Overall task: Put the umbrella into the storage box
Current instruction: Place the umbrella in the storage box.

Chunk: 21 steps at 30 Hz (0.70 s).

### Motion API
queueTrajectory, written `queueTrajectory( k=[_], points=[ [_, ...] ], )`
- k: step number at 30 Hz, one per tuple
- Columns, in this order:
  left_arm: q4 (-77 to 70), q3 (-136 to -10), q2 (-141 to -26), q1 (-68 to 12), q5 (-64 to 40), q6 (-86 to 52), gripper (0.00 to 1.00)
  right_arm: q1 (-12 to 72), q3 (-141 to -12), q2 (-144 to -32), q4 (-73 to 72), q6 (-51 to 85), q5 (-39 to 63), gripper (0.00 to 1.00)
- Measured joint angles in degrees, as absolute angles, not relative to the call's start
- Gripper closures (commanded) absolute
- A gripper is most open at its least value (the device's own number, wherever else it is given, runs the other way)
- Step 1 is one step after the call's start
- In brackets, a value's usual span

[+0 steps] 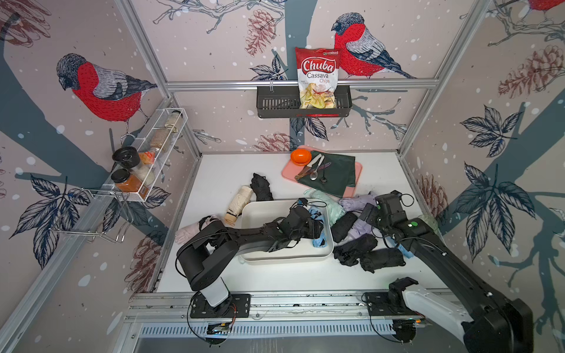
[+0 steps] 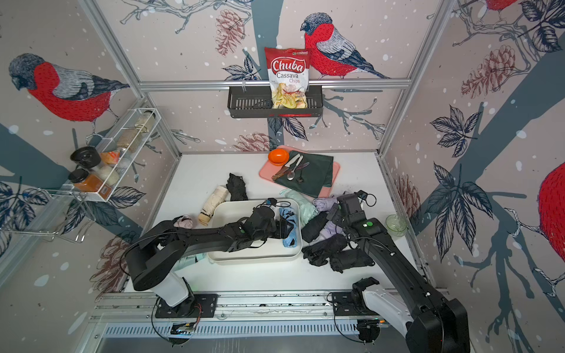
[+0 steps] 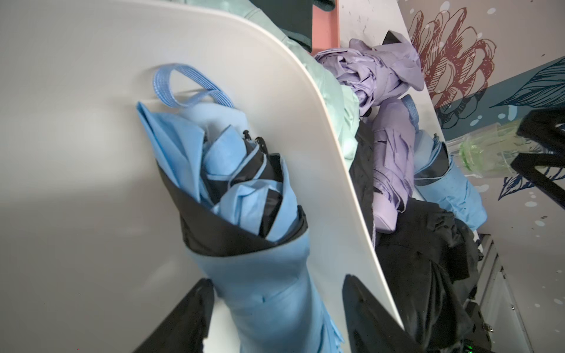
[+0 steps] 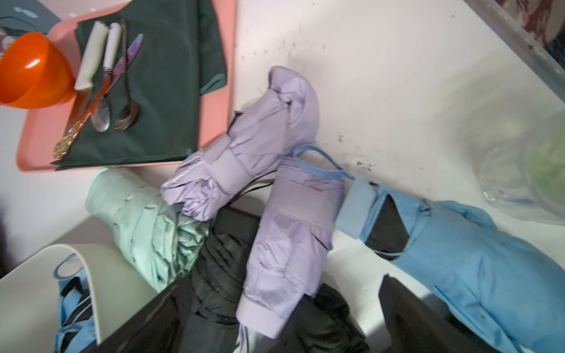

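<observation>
The left gripper point(image 3: 276, 278) is sitting with its jaws spread either side of the blue umbrella point(image 3: 244, 189), not squeezing it. That umbrella's lying in the storage box point(image 1: 260, 214), along one wall. The right gripper point(image 1: 367, 214) is hanging wide open over the umbrella pile point(image 1: 360, 244). At the back, a chips bag point(image 1: 318, 76) reading "Chuba Cassava Chips" is standing in the black basket point(image 1: 275, 104).

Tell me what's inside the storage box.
A blue umbrella lies in the box beside one wall, between the open left fingers. The left arm hides part of the floor; the rest of the floor in view is bare.
</observation>
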<state>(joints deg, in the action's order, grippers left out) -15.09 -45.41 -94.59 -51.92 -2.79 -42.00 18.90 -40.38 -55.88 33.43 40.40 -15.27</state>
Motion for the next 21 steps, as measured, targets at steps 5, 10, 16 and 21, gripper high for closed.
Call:
queueTrajectory(
  k=[5,10,16,21],
  points=[
    [-14.39,-44.84,-93.65,-51.31,-2.57,-40.42,0.05,14.31,-39.51,-55.48,34.26,40.34,-12.71,0.0],
    [-13.98,-44.95,-93.3,-51.07,-1.28,-38.79,0.02,12.6,-39.66,-57.08,35.4,40.4,-10.09,0.0],
    [-12.71,-44.95,-92.2,-50.63,0.82,-37.06,0.02,12.47,-41.34,-56.62,41.69,43.16,-9.82,0.0],
    [-12.45,-44.8,-89.62,-50.41,3.7,-35.22,0.02,12.4,-41.3,-53.49,47.66,48.29,-9.82,0.0]
  ],
)
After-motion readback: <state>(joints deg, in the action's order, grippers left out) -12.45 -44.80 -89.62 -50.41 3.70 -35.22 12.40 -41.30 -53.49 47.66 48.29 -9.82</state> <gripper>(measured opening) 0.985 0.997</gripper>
